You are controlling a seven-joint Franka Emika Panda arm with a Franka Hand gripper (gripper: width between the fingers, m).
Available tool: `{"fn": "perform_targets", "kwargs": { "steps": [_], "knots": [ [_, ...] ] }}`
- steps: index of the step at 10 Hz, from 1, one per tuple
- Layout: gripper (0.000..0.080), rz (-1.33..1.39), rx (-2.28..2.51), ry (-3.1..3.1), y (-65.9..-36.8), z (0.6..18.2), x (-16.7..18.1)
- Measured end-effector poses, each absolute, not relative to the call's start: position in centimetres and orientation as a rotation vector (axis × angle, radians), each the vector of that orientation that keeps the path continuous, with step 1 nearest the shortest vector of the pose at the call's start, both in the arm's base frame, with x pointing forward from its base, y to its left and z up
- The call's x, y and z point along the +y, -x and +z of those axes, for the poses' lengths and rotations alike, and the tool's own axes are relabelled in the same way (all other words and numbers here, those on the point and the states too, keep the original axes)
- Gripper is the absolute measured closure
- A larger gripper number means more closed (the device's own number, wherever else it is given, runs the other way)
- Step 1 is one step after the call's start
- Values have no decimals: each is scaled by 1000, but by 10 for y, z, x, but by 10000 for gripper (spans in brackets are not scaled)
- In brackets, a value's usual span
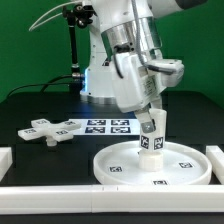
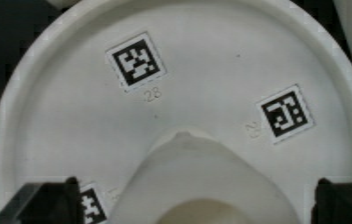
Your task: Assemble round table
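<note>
Exterior view: the arm [image 1: 130, 50] comes down from the top centre of the frame. The end effector [image 1: 150, 119] sits over the upper end of the cylinder leg [image 1: 152, 141], right of frame centre. The leg is close to upright with a slight lean, tags on its side, and its lower end is at about the middle of the round disc [image 1: 118, 168]. I cannot tell whether that end is seated.

The disc lies flat on the black worktop [image 1: 40, 105], lower right of the frame, rim up, with small tags on its face. The cross-shaped foot [image 1: 48, 130] lies flat at middle left, well apart from the disc. The marker board [image 1: 108, 126] lies between foot and leg, further back. A white border rail [image 1: 90, 196] runs along the bottom edge.

Wrist view: the disc [image 2: 191, 110] fills most of the picture, with two tags [image 2: 137, 62] [image 2: 283, 112] clear and a third partly cut off. The leg [image 2: 208, 185] shows as a pale rounded shape. Dark fingertips [image 2: 40, 200] stand either side of the leg. On one side a strip of disc shows between finger and leg, and the other side looks close. I cannot tell whether the end effector [image 2: 194, 205] is clamped on the leg or loose around it.
</note>
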State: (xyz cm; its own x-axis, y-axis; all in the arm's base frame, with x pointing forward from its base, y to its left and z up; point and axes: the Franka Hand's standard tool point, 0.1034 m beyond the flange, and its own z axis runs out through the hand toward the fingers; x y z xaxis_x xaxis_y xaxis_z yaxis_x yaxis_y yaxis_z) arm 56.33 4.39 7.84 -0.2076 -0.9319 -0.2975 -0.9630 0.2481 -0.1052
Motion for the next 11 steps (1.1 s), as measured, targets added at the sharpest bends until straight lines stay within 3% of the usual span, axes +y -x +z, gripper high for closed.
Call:
{"fn": "perform_targets", "kwargs": {
  "steps": [6, 11],
  "knots": [
    [151, 128, 1436, 2556, -564, 85, 53],
    [151, 70, 950, 2773, -564, 85, 53]
  ]
}}
